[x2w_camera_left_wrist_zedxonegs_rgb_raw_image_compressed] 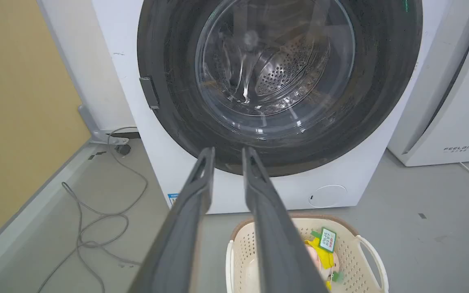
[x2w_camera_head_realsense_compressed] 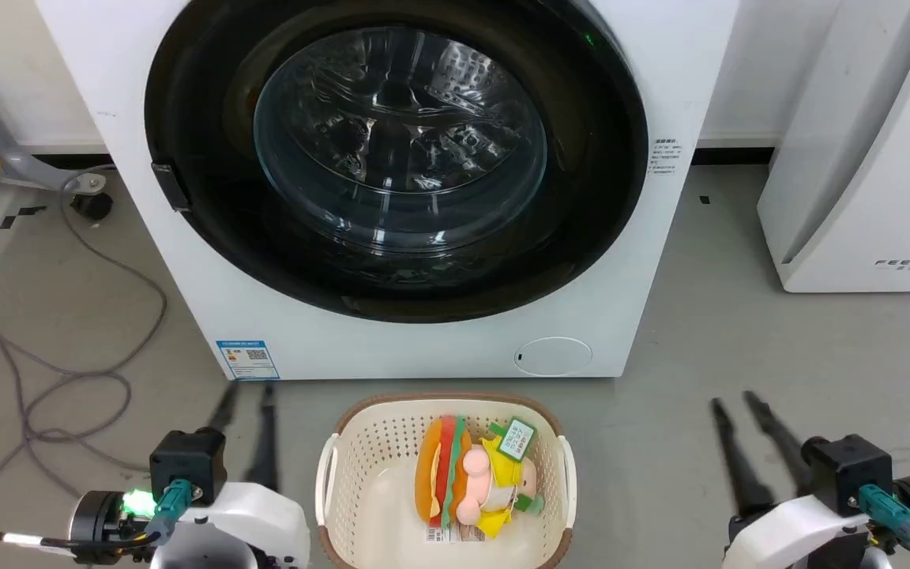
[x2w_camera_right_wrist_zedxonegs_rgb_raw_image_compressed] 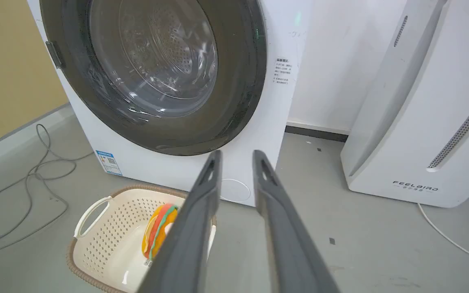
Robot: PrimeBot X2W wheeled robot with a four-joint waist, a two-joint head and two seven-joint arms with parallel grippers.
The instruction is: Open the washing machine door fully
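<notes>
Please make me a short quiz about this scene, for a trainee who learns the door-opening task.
1. True or false: the washing machine door is closed.
2. What lies in the basket? A a towel; B a burger toy; C nothing.
3. Does the left claw or the right claw touch the door?
Key: 1 true; 2 B; 3 neither, both are open and empty.
</notes>
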